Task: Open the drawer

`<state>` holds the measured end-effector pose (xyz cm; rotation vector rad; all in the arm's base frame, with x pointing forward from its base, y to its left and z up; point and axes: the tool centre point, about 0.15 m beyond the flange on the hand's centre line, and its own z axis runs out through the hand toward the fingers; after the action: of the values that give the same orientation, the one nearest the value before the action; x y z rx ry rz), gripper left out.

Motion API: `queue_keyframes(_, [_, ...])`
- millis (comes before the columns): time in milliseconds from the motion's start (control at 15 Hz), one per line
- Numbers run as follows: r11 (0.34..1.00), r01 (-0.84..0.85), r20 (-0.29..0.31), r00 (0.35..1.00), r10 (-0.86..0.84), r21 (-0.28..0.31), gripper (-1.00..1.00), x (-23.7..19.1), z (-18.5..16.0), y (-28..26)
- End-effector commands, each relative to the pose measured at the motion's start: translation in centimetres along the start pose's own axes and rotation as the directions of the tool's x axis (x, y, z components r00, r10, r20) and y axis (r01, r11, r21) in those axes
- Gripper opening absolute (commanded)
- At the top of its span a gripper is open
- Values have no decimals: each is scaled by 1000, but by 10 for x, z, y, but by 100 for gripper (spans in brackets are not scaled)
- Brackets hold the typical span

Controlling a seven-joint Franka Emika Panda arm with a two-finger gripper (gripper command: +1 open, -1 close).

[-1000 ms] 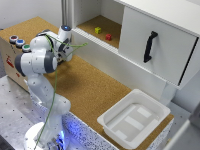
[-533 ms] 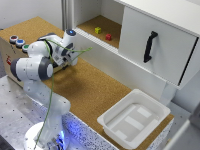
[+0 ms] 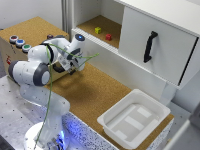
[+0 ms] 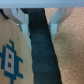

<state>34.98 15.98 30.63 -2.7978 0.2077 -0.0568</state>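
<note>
My gripper [image 3: 70, 67] hangs over the cork surface, right beside the pale wooden box [image 3: 8, 54] at the exterior view's left. My arm hides most of the drawer front in that view. The wrist view shows a pale plywood panel [image 4: 11, 37] with a blue printed mark, which I take to be the drawer. A dark band [image 4: 40, 50] runs along its edge. My gripper [image 4: 38, 19] is mostly closed. Its two pale fingers [image 4: 21, 16] stand on either side of the dark band. They are most likely gripping something.
Coloured buttons [image 3: 19, 43] sit on top of the wooden box. A white plastic tub [image 3: 134, 119] stands on the cork desk [image 3: 95, 92] at the exterior view's right. A white cabinet door with a black vertical handle [image 3: 149, 46] stands behind, beside an open shelf holding small blocks [image 3: 103, 33].
The gripper has moved sideways over the cork surface, staying at about the same height. The arm's elbow has swung toward the exterior view's left.
</note>
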Motion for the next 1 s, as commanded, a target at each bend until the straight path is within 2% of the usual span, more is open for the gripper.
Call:
queue_keyframes(0, [999, -42, 12, 999, 42, -4, -100, 7, 31, 75])
queue_keyframes(67, [999, -46, 7, 999, 46, -10, -100, 10, 28, 80])
queue_keyframes(133, [999, -52, 3, 999, 52, -16, 100, 12, 24, 84])
queue_keyframes(600, [998, -18, -61, 998, 15, -52, 100, 5, -28, 72])
queue_keyframes(933, [995, -3, -153, 988, -12, -100, 100, 13, -81, 55])
